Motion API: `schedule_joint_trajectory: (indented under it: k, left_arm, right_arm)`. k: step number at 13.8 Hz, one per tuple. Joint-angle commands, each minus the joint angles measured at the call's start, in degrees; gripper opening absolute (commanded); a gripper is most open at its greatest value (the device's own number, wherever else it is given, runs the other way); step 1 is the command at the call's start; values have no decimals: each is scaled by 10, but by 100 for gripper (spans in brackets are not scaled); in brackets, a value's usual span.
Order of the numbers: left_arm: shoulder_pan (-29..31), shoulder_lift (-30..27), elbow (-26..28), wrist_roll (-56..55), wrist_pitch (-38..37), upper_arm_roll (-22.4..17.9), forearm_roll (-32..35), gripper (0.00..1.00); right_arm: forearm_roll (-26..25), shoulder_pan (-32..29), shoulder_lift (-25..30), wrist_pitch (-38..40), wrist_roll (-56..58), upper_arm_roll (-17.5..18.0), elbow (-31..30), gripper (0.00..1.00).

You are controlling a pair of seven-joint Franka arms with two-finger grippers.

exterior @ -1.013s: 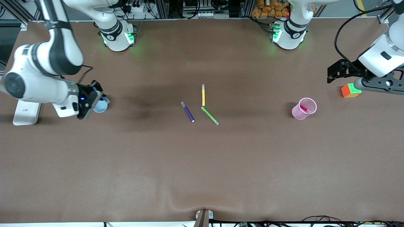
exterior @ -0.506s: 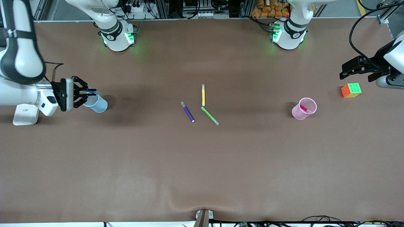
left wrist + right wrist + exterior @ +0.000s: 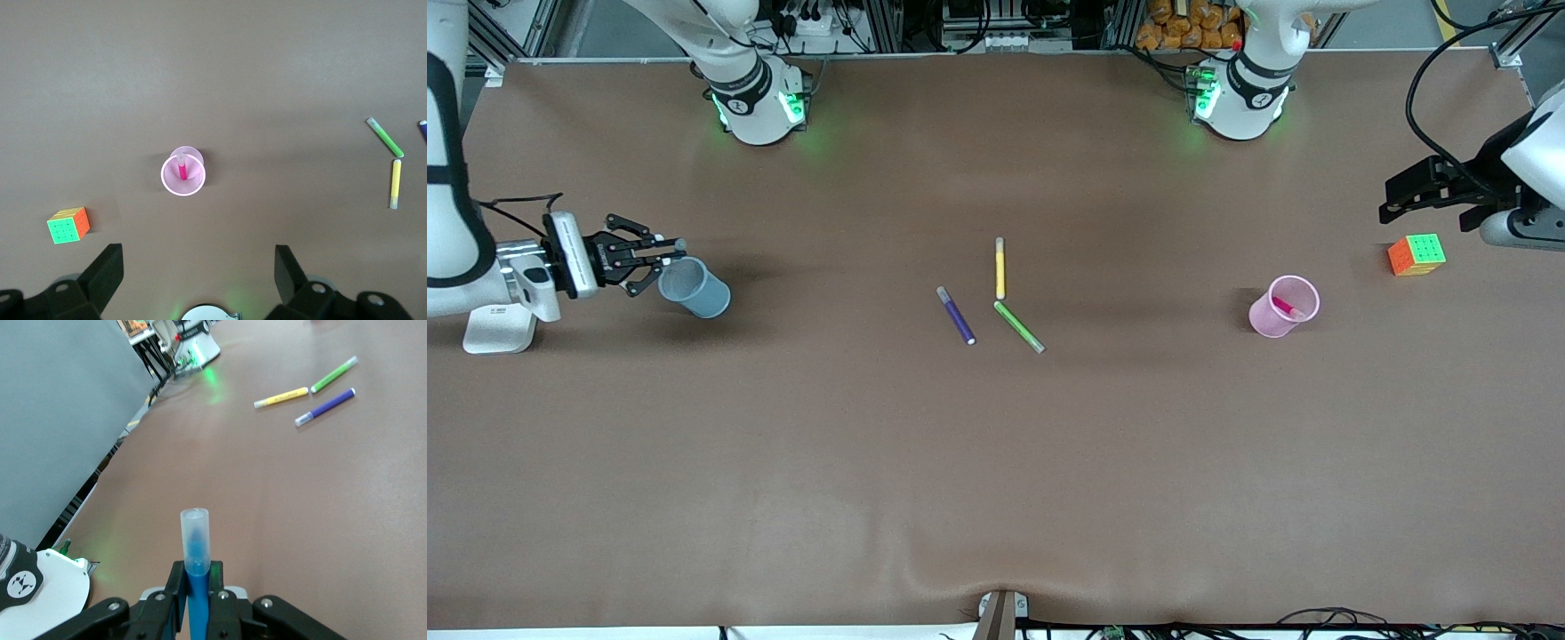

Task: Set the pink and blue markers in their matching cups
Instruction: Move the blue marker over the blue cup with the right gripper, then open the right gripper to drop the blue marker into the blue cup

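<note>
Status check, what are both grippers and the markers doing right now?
Right gripper shut on blue marker, beside blue cup. Left gripper open, waiting above cube. Pink marker in pink cup. Nothing in the way.

table [image 3: 996, 462]: matt brown covering, smooth, with a slight ripple at the edge nearest the front camera
pink cup [image 3: 1282, 307]: translucent plastic, lightly glossy
blue cup [image 3: 694, 287]: translucent plastic, dull sheen
blue marker [image 3: 195, 553] in my right gripper [image 3: 195, 587]: smooth plastic, frosted pale cap
pink marker [image 3: 181, 168]: smooth plastic
my grippers' fingers [image 3: 107, 270]: matt black plastic
my arms' shells [image 3: 454, 240]: glossy white plastic
cube [image 3: 1416, 254]: shiny coloured plastic faces
</note>
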State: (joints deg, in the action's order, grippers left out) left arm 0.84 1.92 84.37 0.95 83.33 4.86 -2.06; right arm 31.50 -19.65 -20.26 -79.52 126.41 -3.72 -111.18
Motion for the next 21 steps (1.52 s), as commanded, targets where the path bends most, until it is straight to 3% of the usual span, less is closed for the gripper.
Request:
schedule_joint_trajectory:
  k: [1, 4, 9, 10, 11, 12, 14, 21]
  left_arm:
    - [0, -3, -5, -6, 0, 3, -7, 100]
    - [2, -2, -4, -6, 4, 5, -7, 100]
    - [4, -3, -1, -4, 4, 2, -6, 100]
    - [5, -6, 6, -4, 5, 2, -6, 100]
    - [5, -20, 20, -4, 11, 2, -6, 100]
    - [4, -37, 42, -4, 22, 2, -6, 100]
    - [6, -53, 66, -4, 32, 2, -6, 100]
    - [6, -40, 50, 4, 39, 3, 1, 100]
  right_arm:
    - [22, -25, -33, 16, 47, 10, 19, 0]
    - [28, -26, -72, 12, 76, 10, 35, 0]
    - [28, -30, -86, 4, 87, 10, 52, 0]
    - [28, -30, -86, 2, 86, 10, 54, 9]
    - [28, -29, -85, 1, 80, 10, 58, 74]
    - [28, -30, -85, 2, 79, 10, 59, 100]
    - [27, -26, -80, 4, 65, 9, 68, 100]
    - [4, 12, -42, 3, -92, 11, 124, 100]
